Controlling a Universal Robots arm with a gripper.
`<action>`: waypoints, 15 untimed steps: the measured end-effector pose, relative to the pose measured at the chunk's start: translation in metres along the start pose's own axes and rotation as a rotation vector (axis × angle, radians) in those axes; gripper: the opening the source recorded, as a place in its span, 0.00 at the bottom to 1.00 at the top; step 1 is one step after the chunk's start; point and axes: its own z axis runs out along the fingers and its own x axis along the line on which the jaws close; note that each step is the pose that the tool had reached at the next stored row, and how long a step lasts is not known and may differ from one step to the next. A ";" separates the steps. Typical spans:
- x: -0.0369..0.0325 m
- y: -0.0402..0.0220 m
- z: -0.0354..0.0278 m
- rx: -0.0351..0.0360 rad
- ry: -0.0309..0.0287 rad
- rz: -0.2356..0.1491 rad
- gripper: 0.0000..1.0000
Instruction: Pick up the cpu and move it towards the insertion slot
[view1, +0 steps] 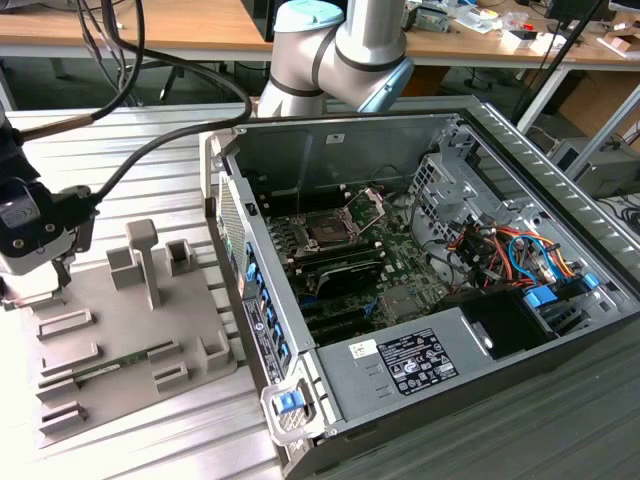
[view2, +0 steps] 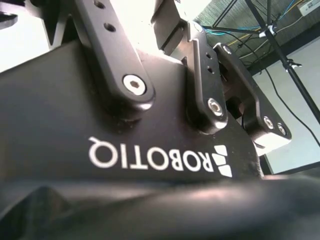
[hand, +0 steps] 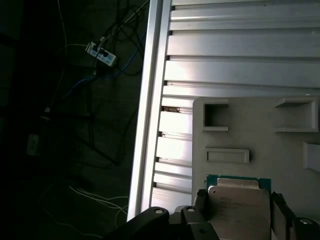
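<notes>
1. The cpu (hand: 239, 212) is a small flat square chip with a pale silvery top and a thin green edge showing along one side.
2. In the first wrist view the end effector (hand: 239, 199) grips it, one dark finger (hand: 201, 200) against each opposite side.
3. The chip sits over the grey holder plate (hand: 260, 135) on the ribbed metal desk (view1: 120, 140).
4. In the exterior view the insertion slot (view1: 328, 232) lies well apart, inside the open computer case (view1: 560, 160).

cpu (hand: 239, 207) above tray (hand: 250, 135); insertion slot (view1: 328, 232) inside case (view1: 340, 150).
</notes>
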 end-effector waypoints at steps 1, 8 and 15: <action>0.0000 0.0000 -0.0006 0.0000 0.0000 0.000 0.55; 0.0000 0.0003 -0.0074 0.0000 0.0000 0.000 0.55; 0.0000 0.0004 -0.0123 -0.0001 -0.0001 0.000 0.55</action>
